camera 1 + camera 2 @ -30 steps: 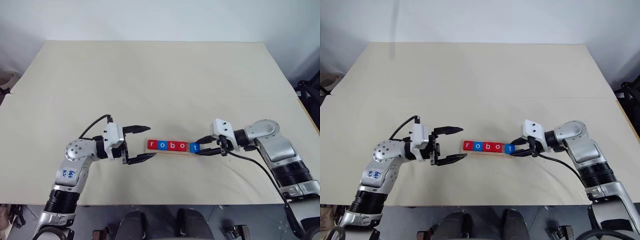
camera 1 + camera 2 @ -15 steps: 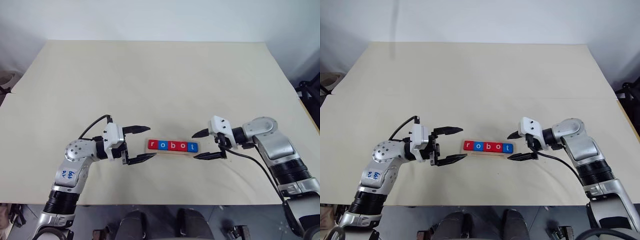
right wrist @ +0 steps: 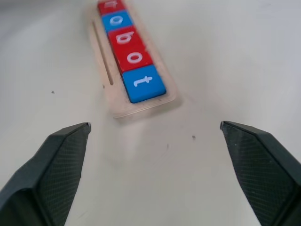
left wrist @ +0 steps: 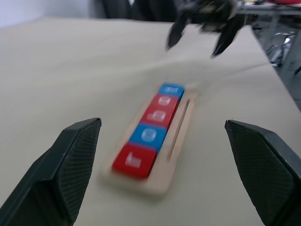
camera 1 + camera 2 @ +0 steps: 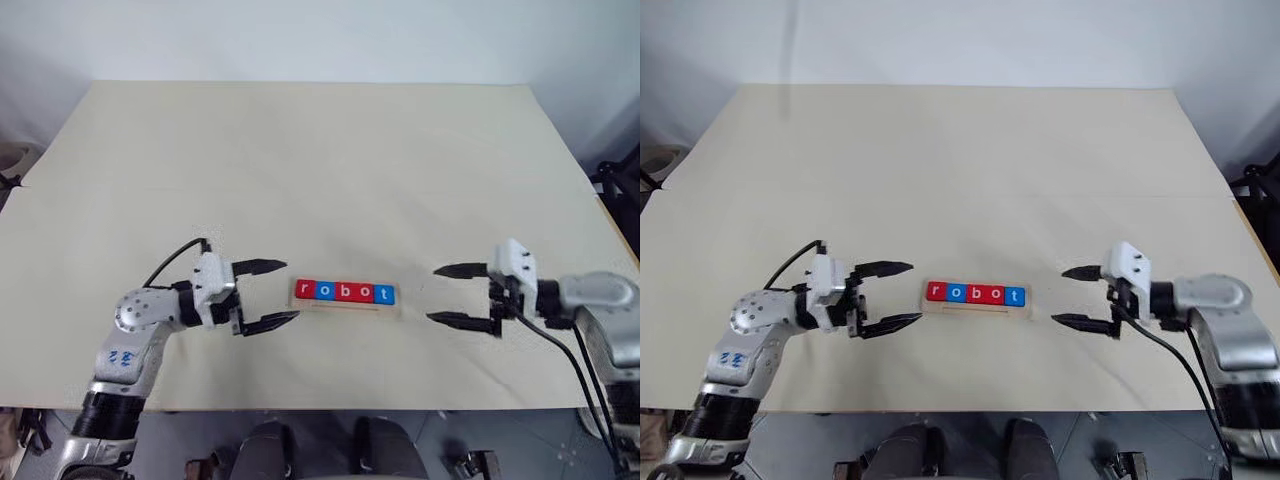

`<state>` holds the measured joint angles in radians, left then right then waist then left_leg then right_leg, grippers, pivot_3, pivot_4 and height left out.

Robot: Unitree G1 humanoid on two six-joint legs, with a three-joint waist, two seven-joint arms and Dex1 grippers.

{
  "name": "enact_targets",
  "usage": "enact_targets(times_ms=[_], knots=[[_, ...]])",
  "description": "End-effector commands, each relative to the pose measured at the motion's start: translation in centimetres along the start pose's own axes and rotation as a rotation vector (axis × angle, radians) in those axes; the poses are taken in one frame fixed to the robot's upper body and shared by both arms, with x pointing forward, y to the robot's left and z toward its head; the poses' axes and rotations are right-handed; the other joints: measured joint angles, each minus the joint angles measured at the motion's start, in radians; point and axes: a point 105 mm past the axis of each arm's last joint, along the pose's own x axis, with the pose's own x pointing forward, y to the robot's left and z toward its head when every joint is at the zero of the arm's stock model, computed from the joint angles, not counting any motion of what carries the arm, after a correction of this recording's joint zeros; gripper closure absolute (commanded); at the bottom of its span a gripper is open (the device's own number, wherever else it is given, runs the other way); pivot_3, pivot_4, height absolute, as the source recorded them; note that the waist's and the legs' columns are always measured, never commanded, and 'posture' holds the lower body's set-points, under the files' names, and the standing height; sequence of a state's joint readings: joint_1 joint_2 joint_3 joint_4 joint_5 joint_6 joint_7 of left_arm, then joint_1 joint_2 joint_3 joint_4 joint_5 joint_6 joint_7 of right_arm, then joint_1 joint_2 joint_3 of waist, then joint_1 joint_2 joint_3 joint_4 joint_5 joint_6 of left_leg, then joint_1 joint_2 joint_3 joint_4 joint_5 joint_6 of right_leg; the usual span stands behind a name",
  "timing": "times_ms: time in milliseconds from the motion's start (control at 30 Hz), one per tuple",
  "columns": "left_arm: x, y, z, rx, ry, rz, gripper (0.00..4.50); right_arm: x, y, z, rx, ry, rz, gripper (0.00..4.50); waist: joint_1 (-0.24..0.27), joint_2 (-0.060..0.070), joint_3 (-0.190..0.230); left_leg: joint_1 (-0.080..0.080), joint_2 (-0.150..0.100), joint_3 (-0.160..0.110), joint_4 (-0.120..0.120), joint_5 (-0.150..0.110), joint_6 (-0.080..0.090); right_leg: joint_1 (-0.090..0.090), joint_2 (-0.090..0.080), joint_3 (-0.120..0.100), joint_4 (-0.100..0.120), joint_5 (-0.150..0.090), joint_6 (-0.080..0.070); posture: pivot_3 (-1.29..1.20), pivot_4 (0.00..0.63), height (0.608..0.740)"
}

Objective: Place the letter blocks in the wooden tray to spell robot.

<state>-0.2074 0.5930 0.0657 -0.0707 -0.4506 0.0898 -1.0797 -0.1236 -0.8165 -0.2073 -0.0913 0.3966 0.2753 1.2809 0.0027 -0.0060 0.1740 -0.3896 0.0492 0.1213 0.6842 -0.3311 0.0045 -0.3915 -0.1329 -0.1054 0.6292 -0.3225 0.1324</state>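
Both pincers, left [image 5: 268, 294] and right [image 5: 452, 296], stand released and empty beside the wooden tray [image 5: 346, 303] on your counter [image 5: 320, 160]; letter blocks [image 5: 345, 292] seated in it spell robot, so nothing needs holding.

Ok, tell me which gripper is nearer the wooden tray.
Left. The left gripper hangs open just off the wooden tray; the right gripper stands open farther off its other end.

The right tool [image 5: 458, 295] lets go of the blue t block [image 5: 386, 293], spreads wide and backs away; the left tool [image 5: 275, 293] retreats slightly too.
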Motion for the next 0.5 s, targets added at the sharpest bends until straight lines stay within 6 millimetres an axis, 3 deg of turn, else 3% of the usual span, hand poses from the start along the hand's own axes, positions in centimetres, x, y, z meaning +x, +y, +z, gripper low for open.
enact_targets(times_ms=[33, 200, 500], knots=[[-1.6, 0.4, 1.3, 0.030, -0.014, 0.024, 0.00, -0.8, 1.8, 2.3, -0.117, -0.110, -0.024, 0.00, -0.001, 0.000, 0.000, 0.000, 0.000, 0.000, 0.000, 0.000, 0.000, 0.000, 0.000, 0.000, 0.000, 0.000, 0.000, 0.00, 0.150, 0.740], [-2.5, 1.4, 1.2, 0.049, 0.013, 0.039, 0.00, -0.3, 3.3, 2.6, -0.200, -0.199, 0.008, 0.00, -0.003, 0.000, 0.000, 0.003, 0.000, -0.001, 0.000, 0.000, 0.000, 0.001, 0.000, 0.002, 0.000, 0.000, 0.000, 0.00, 0.150, 0.740], [-2.1, 2.1, 0.8, 0.085, 0.058, 0.059, 0.00, 0.0, 1.7, 2.6, -0.186, -0.202, 0.006, 0.00, -0.002, 0.000, 0.000, 0.003, 0.000, 0.000, 0.000, 0.000, 0.000, 0.001, 0.000, 0.002, 0.000, 0.000, 0.000, 0.00, 0.150, 0.740]])
